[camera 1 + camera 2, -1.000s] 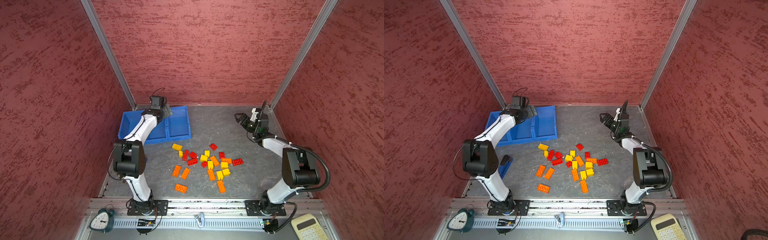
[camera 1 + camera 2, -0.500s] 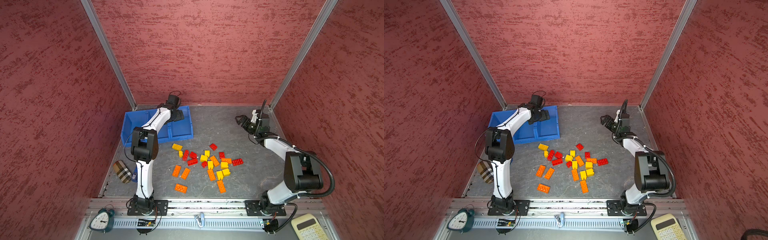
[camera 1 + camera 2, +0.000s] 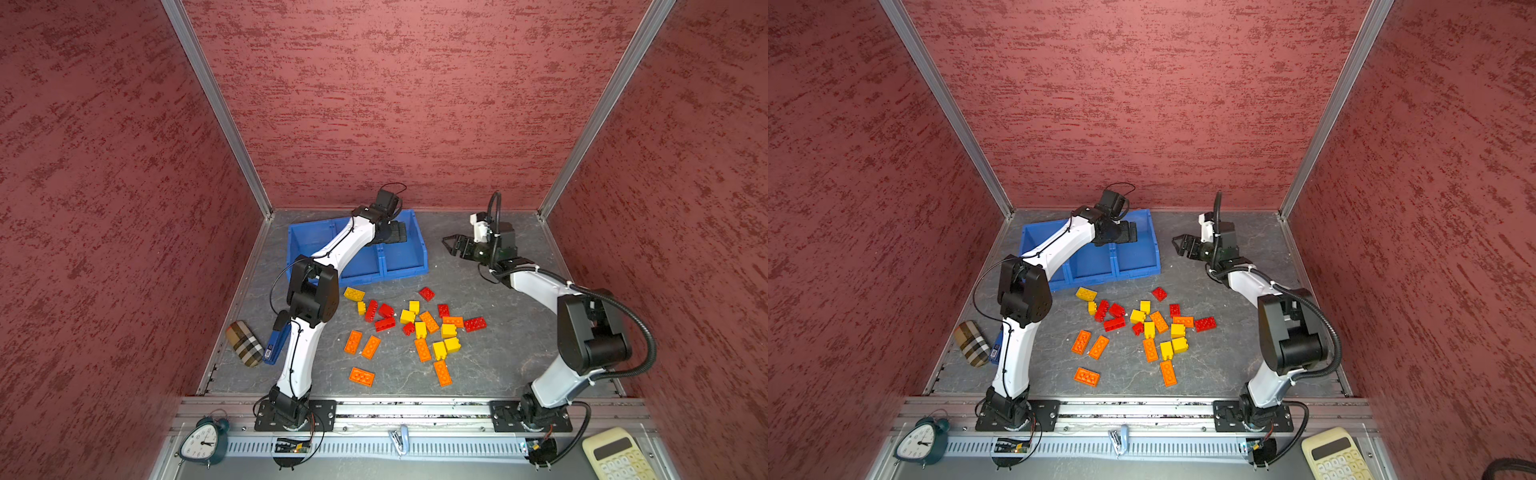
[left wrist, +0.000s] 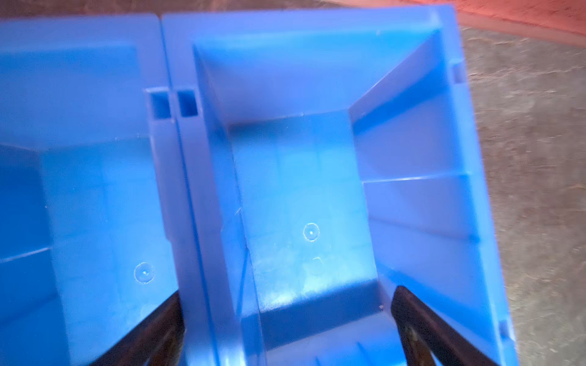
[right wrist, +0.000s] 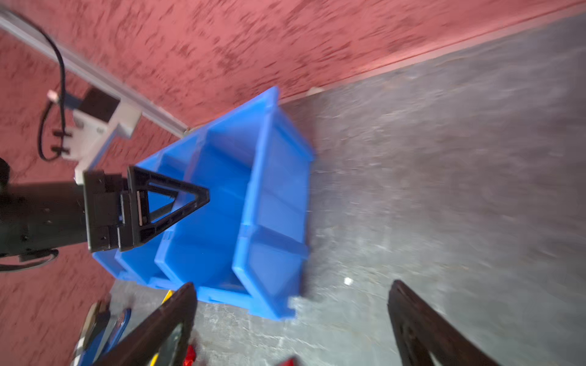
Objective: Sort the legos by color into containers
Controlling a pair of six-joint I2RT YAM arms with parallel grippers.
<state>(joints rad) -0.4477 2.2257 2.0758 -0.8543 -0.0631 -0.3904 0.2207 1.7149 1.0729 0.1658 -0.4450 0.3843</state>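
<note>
While left gripper point(image 3: 397, 235) hovers spread and empty above the end bin of the containers point(image 3: 404, 266), right gripper point(image 3: 452, 246) open alongside, legos point(image 3: 409, 318) lie scattered near them: best take an outlying one first.

Legos point(image 3: 407, 316): abt 2 doz red, yellow & orange bricks, long + short, scattered loose on grey floor, all outside containers point(image 3: 405, 269), just in front. Containers: 3 blue open bins, joined in row nr back wall
</note>
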